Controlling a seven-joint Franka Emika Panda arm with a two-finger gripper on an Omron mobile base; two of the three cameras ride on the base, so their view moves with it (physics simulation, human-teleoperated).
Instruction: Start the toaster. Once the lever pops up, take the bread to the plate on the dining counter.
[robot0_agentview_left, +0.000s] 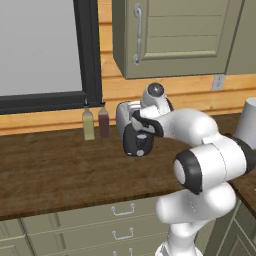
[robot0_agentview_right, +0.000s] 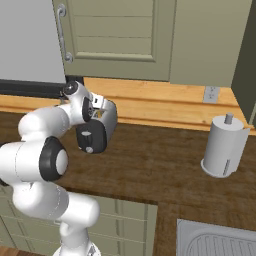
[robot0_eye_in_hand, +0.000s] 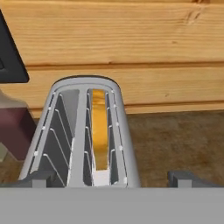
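A: The toaster (robot0_agentview_left: 131, 131) stands on the wooden surface (robot0_agentview_left: 55, 172) near the back wall, just right of two slim bottles (robot0_agentview_left: 96, 123); from the left base camera its black end face looks toward the near edge, and the white arm (robot0_agentview_left: 200, 160) bends in front of its right side.

B: From the right base camera the same toaster (robot0_agentview_right: 97, 131) shows a small round knob (robot0_agentview_right: 89, 149) low on the black face; a paper towel roll (robot0_agentview_right: 225, 146) stands well apart to the right, and a sink corner (robot0_agentview_right: 215, 240) sits at the near right.

A: The hand camera looks down into the two slots; the bread (robot0_eye_in_hand: 99, 129) sits upright in the right-hand slot, tan against the chrome.

B: The tool (robot0_eye_in_hand: 113, 178) hangs above the toaster (robot0_eye_in_hand: 81, 135), its tips spread wide to either side; it holds nothing.
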